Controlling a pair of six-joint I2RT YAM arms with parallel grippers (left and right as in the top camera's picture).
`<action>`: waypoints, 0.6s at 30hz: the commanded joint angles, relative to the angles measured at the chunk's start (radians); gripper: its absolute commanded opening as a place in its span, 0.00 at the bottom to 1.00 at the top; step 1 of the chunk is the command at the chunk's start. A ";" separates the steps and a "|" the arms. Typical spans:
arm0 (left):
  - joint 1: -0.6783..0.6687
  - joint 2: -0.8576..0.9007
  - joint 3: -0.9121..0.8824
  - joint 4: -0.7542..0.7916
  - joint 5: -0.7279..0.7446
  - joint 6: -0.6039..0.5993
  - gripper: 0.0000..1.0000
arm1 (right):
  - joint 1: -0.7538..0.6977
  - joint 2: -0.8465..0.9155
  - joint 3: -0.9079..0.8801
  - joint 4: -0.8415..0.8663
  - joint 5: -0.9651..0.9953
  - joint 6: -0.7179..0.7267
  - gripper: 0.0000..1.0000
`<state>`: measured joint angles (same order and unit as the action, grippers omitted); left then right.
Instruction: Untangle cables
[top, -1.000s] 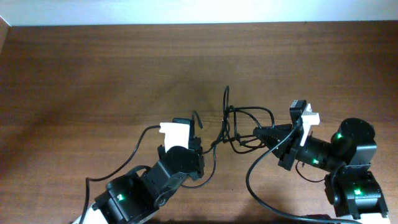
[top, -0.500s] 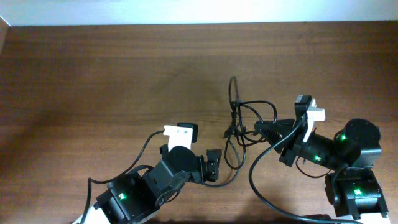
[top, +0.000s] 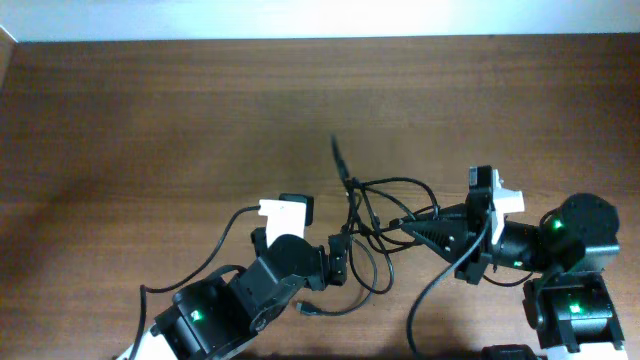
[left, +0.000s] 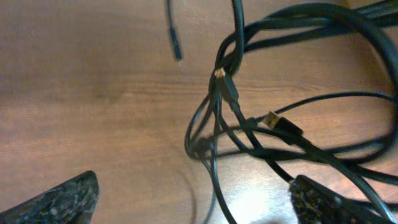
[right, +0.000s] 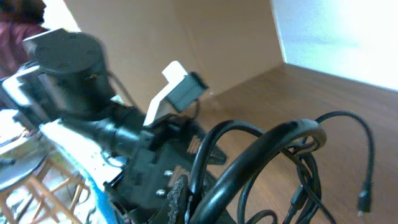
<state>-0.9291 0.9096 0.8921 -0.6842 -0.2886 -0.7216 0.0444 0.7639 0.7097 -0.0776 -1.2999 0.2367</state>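
The cables (top: 378, 212) hang as a knot of thin black cords above the wooden table between the two arms. One loose end (top: 338, 150) points to the far left, and a small plug (top: 308, 308) is near the front. My left gripper (top: 340, 258) is open at the knot's left edge. In the left wrist view its fingers (left: 59, 198) stand wide apart, with cable strands (left: 214, 168) running between them and gold-tipped plugs (left: 273, 119) just beyond. My right gripper (top: 412, 228) is shut on a cable strand (right: 249, 134) at the knot's right side.
My left arm's body (right: 118, 137) fills the left of the right wrist view, close behind the knot. A thicker black arm wire (top: 425, 290) curves across the table in front of the right arm. Bare wood (top: 150, 120) stretches to the far and left sides.
My left gripper has opened and let go of the cable. The knot has shifted left, and its loose upper end has swung to the left.
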 joint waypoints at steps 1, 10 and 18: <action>0.002 -0.002 0.011 0.033 -0.040 0.167 0.93 | 0.000 -0.005 0.003 0.045 -0.128 -0.019 0.04; 0.002 0.013 0.011 0.070 0.035 0.178 0.81 | 0.000 -0.005 0.003 0.050 -0.176 0.016 0.04; 0.002 0.110 0.011 0.130 0.039 0.177 0.92 | 0.001 -0.005 0.003 0.052 -0.212 0.025 0.04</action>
<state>-0.9291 0.9863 0.8921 -0.5900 -0.2588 -0.5575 0.0444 0.7639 0.7097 -0.0357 -1.4727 0.2550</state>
